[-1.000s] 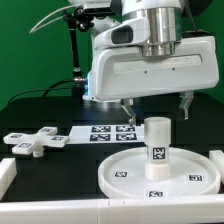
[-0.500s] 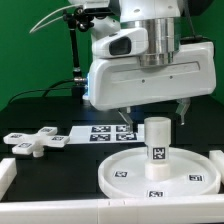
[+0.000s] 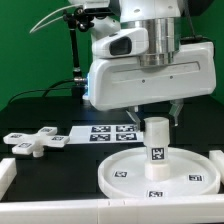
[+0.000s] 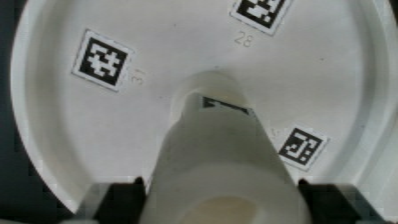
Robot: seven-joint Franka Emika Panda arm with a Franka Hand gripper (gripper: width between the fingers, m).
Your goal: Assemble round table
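- Disc [image 3: 120, 170]: large, rimmed, round and white. It lies flat on the dark table [image 3: 40, 118] at the near side, toward the exterior view's right, with its tags facing up.
- Leg [image 3: 157, 140]: short thick cylinder, standing upright on the middle of the disc with one tag on its side. Whether it is fully seated or only resting there, the views do not settle.
- Foot piece [image 3: 32, 142]: cross-shaped. It lies flat on the table at the exterior view's left, well apart from the disc and leg, and is not yet fitted.
- Gripper [image 3: 153, 108]: hangs directly over the leg, jaws closed on it. One finger stands on each side of the leg's top and grips it. In the wrist view the fingertips [image 4: 121, 196] flank the leg, apparently touching it.
- Marker board [image 3: 108, 132]: flat on the table, just beyond the disc.
- Border rails [image 3: 10, 170]: white, along the near edge.
- Progress, judged: about midway. The leg is placed on the disc. What is left is probably tightening the leg, then fetching the foot piece and fixing it on top of the leg.
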